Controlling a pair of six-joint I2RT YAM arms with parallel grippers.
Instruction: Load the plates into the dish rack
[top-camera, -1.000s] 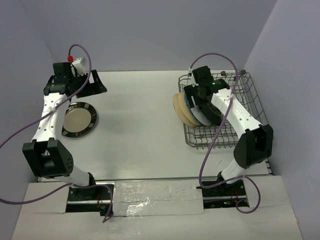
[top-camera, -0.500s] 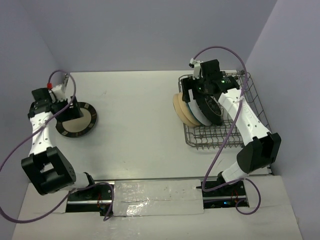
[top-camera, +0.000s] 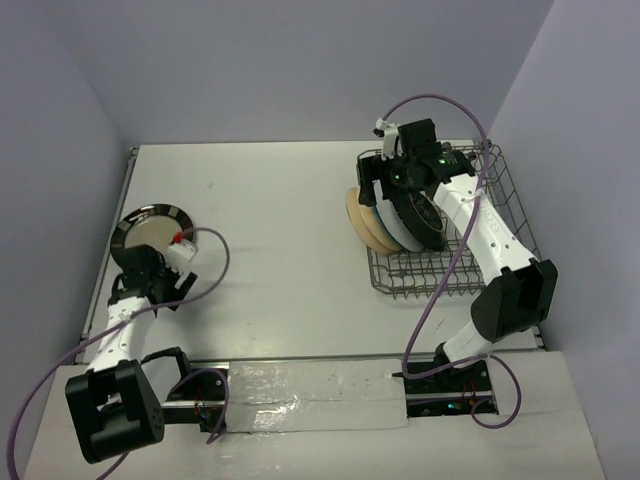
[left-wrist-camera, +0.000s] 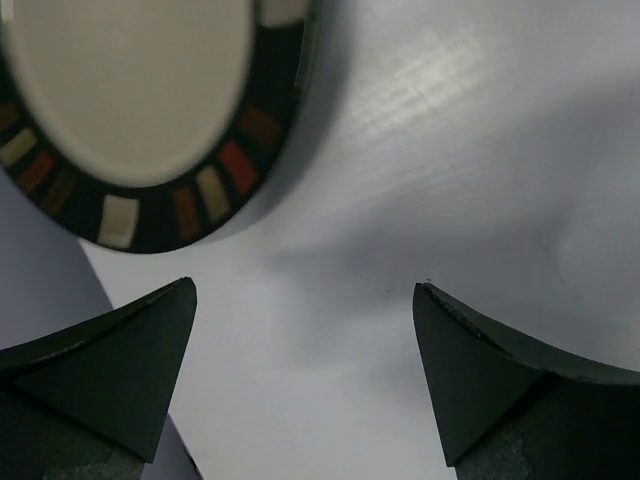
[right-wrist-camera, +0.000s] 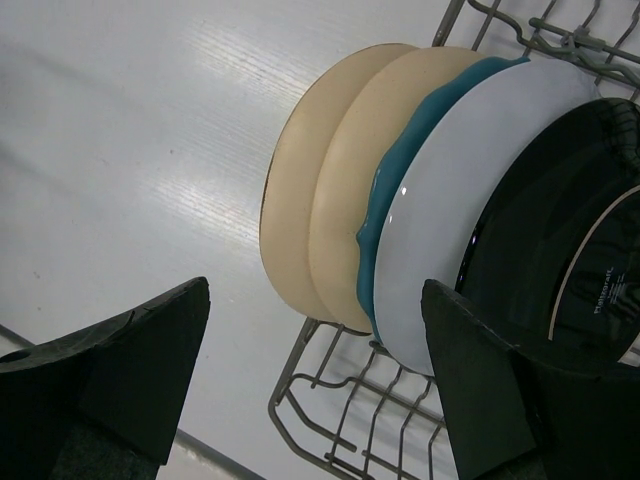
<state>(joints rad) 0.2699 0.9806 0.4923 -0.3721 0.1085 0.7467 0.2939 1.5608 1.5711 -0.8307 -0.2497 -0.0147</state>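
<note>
Five plates (right-wrist-camera: 335, 190) stand in the rack (top-camera: 395, 278) (table's (top-camera: 280, 250) right side) near the open, empty right gripper (right-wrist-camera: 315, 288); a striped plate (top-camera: 150, 222) lies by the left edge, before the open left gripper (left-wrist-camera: 305, 300).

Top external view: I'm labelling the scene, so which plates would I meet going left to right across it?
striped-rim plate flat on the table → two beige plates → teal plate → white plate → dark plate, the last five standing in the dish rack.
</note>
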